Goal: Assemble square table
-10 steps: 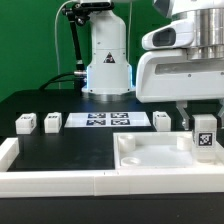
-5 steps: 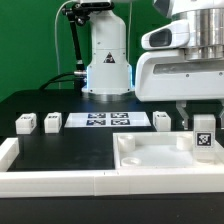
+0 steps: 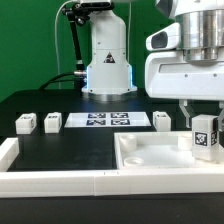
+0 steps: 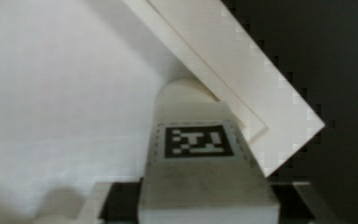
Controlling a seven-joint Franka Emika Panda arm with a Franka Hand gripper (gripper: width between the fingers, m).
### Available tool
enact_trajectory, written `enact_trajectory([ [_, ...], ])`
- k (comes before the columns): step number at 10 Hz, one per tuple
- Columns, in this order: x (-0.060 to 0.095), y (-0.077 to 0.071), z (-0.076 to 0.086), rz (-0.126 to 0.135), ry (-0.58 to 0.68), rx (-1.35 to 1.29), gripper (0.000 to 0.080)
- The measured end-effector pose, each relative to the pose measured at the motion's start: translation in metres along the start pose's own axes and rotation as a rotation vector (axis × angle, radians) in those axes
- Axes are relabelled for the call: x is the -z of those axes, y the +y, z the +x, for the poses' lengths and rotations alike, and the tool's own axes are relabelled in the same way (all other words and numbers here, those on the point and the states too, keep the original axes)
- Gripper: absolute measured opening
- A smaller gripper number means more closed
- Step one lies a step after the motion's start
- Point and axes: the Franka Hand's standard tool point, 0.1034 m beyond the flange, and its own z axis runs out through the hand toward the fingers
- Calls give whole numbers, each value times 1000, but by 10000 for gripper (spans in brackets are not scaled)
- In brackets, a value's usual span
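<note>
The white tray-like tabletop (image 3: 160, 158) lies at the exterior view's right, its inside facing up. My gripper (image 3: 205, 122) is shut on a white tagged leg (image 3: 206, 137) and holds it upright at the tabletop's near right corner. In the wrist view the leg (image 4: 202, 150) runs out from between my dark fingers (image 4: 123, 200), its tag facing the camera, over the tabletop's floor (image 4: 60, 100) beside the raised rim (image 4: 229, 70). Whether the leg touches the tabletop I cannot tell. Three more legs (image 3: 25, 123) (image 3: 52, 122) (image 3: 162, 120) lie on the black table.
The marker board (image 3: 105, 120) lies between the loose legs. Long white bars (image 3: 50, 182) run along the table's front and the exterior view's left. The arm's white base (image 3: 107, 60) stands at the back.
My gripper, still holding the leg, has turned but hardly shifted. Nothing else has moved.
</note>
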Motion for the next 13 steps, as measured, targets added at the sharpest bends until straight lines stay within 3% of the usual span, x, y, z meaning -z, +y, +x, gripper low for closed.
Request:
enact_trajectory([
  [5, 0, 1, 2, 7, -17, -454, 292],
  [11, 0, 0, 0, 5, -30, -719, 292],
  [12, 0, 0, 0, 6, -29, -687, 487],
  [13, 0, 0, 0, 6, -29, -650, 487],
])
